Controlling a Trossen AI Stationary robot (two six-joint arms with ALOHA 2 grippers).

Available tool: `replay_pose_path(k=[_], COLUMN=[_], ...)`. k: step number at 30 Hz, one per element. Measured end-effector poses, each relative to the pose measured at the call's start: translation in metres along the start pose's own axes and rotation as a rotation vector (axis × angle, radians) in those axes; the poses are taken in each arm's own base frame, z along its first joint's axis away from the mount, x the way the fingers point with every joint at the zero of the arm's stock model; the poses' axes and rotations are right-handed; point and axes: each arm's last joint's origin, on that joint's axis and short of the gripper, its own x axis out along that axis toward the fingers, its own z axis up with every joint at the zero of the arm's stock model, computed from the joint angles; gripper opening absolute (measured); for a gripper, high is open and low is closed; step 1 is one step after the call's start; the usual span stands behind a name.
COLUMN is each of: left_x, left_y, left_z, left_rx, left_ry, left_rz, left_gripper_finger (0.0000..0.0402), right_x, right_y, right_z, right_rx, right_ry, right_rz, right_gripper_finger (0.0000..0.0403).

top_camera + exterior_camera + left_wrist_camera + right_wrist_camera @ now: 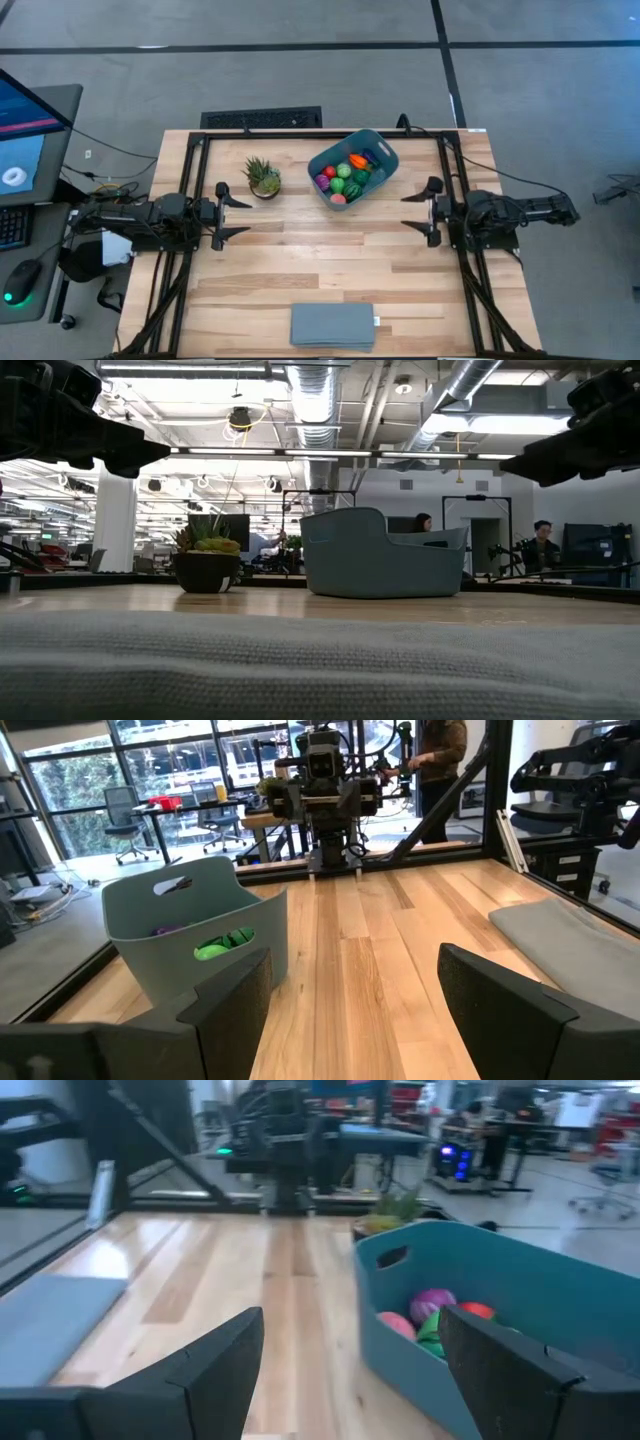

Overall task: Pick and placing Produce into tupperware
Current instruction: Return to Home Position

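the toy produce (347, 175) lies heaped inside the teal bin (390, 160), at about 1 o'clock from the table's middle. the left gripper (248, 217) at 9 o'clock and the right gripper (404, 211) at 3 o'clock both hang spread wide, holding nothing. a potted plant (263, 177) stands at 11 o'clock.

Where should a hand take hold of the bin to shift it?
Grip the bin by one raised short end wall, at its handle slot, coming straight down from above with one finger inside and one outside. That wall is thin and upright, which suits a pinch. The produce fills the middle, so reaching in there seems unwise.
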Motion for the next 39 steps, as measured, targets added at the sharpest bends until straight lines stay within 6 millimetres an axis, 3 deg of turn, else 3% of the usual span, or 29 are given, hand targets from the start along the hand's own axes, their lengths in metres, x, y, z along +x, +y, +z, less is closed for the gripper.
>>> replay_pose_path(k=[5,39], left_x=[0.0,0.0], left_y=[0.0,0.0], left_z=[0.0,0.0], left_rx=[0.0,0.0], left_ry=[0.0,0.0], left_rz=[0.0,0.0], left_gripper_finger=[0.0274,0.0274], right_x=[-0.0001,-0.0001], right_y=[0.002,0.0021], right_z=[-0.0004,-0.0006], right_rx=[-0.03,0.021], right_ry=[0.0,0.004], right_rz=[0.063,0.066], right_gripper_finger=[0.0322,0.0322])
